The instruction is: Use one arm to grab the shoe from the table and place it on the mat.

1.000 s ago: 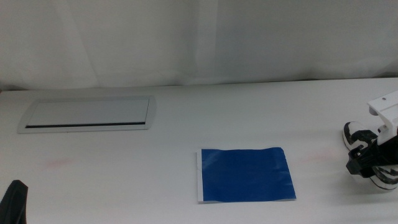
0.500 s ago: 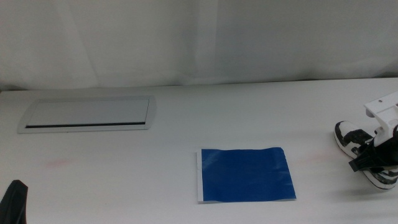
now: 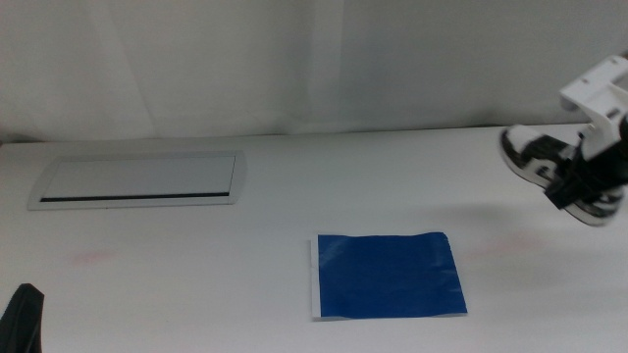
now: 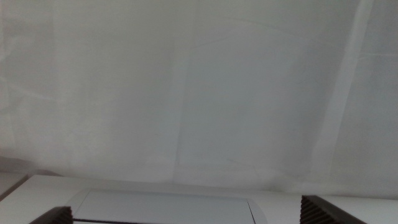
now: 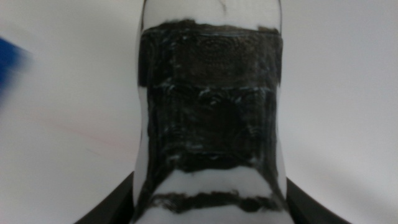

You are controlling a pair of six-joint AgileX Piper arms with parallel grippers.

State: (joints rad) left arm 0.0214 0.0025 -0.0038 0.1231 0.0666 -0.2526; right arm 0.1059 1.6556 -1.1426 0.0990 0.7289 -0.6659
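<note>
Hanging in the air at the far right of the middle view, the shoe (image 3: 549, 169) is off the table (image 3: 294, 196), pinched in the right gripper (image 3: 579, 181). The dark jaws are clamped on its sides, and the right wrist view shows them pressed against the white sole edges low on either flank of the shoe (image 5: 210, 124), which fills that picture, black patterned upper in the centre and white at toe and sole. The white bracket (image 3: 597, 90) of the right arm sits just above the gripper. The shoe tilts, one end higher and pointing left, the other dipping toward the right edge of the picture.

The mat (image 3: 388, 277) lies flat on the table, well apart from the shoe, lower and to the left of it, with its pale strip along the left edge. A blurred blue corner of the mat (image 5: 9, 59) peeks in at the edge of the right wrist view.

The grey panel (image 3: 139, 179) sits in the table at upper left. The left gripper (image 3: 22, 319) waits at the bottom left corner; in its wrist view the two jaw tips stand wide apart with nothing between them, facing the panel (image 4: 168, 208) and a white curtain (image 4: 199, 87).
</note>
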